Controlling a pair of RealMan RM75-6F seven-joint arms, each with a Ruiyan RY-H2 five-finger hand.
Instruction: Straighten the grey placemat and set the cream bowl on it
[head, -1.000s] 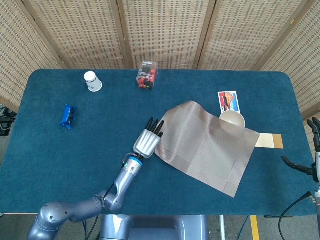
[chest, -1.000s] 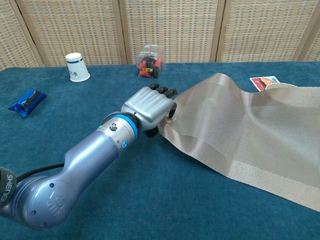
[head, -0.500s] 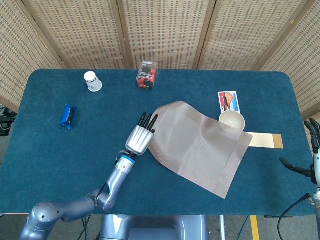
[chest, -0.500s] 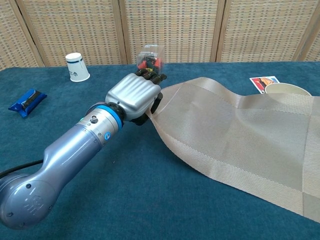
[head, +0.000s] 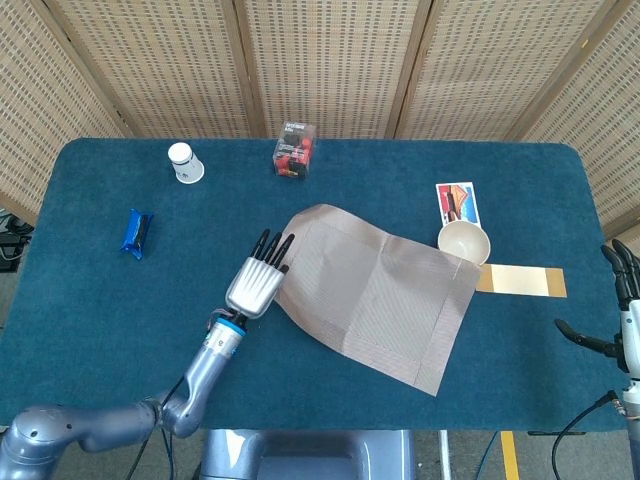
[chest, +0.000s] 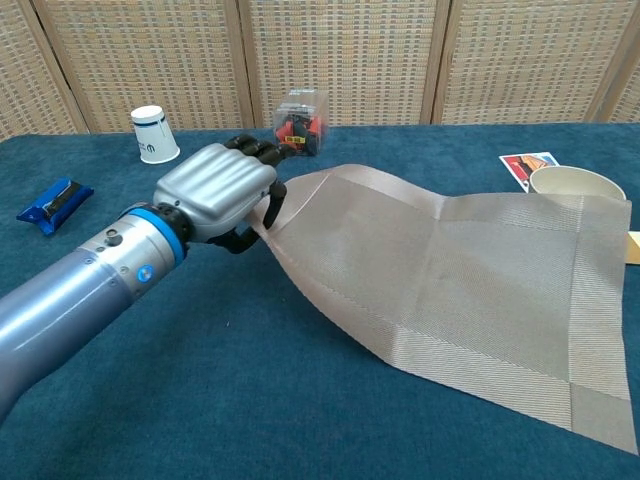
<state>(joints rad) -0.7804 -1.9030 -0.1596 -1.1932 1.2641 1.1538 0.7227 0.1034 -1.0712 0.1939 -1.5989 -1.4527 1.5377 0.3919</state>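
Observation:
The grey placemat (head: 375, 295) (chest: 450, 280) lies skewed across the middle of the blue table, with a crease down its centre. My left hand (head: 256, 280) (chest: 215, 192) grips its left edge, which is lifted a little off the cloth. The cream bowl (head: 464, 241) (chest: 566, 181) stands upright on the table at the mat's far right corner, touching or just clear of it. My right hand (head: 618, 300) hangs open off the table's right edge, holding nothing; only the head view shows it.
A white paper cup (head: 184, 162) and a clear box of red items (head: 294, 149) stand at the back. A blue wrapper (head: 136, 232) lies left. A picture card (head: 457, 203) and a tan strip (head: 520, 280) lie near the bowl.
My left hand has dragged the placemat leftward across the table. The mat has slid off the bowl, which now stands uncovered beside its corner. More of the tan strip shows.

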